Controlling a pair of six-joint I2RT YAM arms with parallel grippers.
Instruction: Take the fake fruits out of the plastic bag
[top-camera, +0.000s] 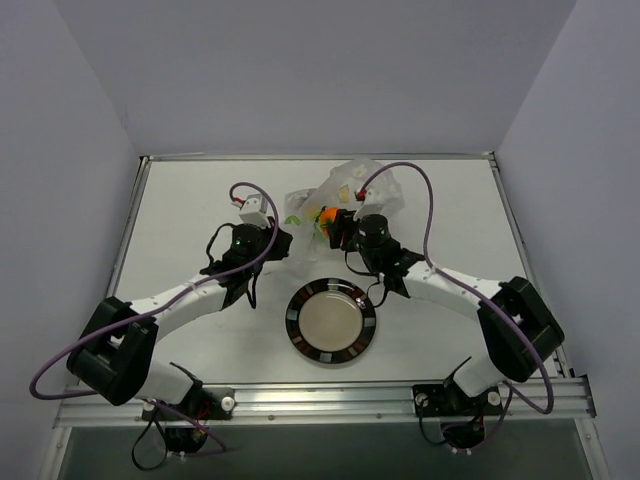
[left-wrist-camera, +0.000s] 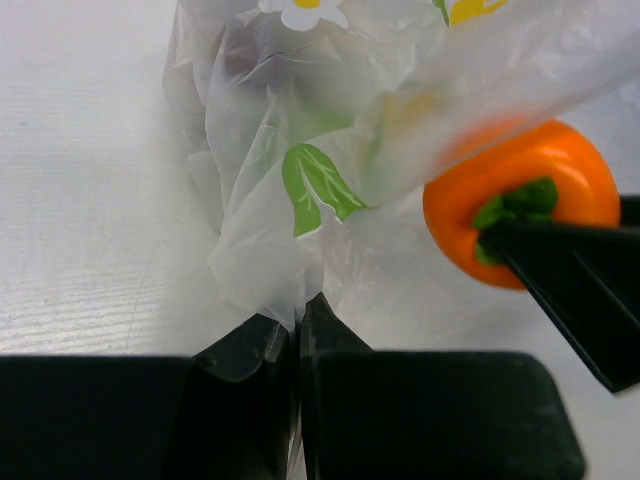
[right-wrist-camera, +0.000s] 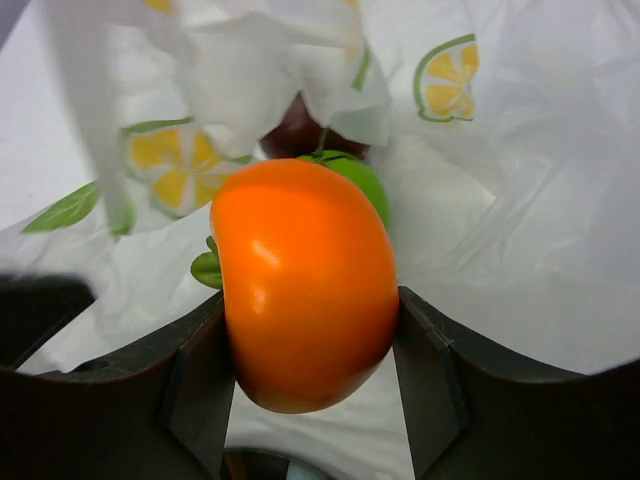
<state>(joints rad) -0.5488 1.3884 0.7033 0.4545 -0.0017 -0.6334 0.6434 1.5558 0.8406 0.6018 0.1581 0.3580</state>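
**Me:** Since my right pincer (right-wrist-camera: 312, 372) is closed partway round the glossy orange toy fruit with a green leafy top (right-wrist-camera: 305, 280), pressing on both its sides, the way out matters most.

**Other:** Which way is out?

**Me:** Nearward. The clear crinkly plastic bag printed with lemon slices (top-camera: 365, 185) lies on the tabletop (top-camera: 200, 190) far of that pincer. Its mouth faces me, and a flap drapes over the fruit.

**Other:** And the rest?

**Me:** The bright green fruit (right-wrist-camera: 362, 178) and the dark maroon one (right-wrist-camera: 300, 130) sit farther in, just behind the orange.

**Other:** Your other arm?

**Me:** My left pincer (left-wrist-camera: 298, 335) is closed tight on the bag's near-left edge. I judge it anchors the bag while the right draws back toward the round black-rimmed plate (top-camera: 292, 322).
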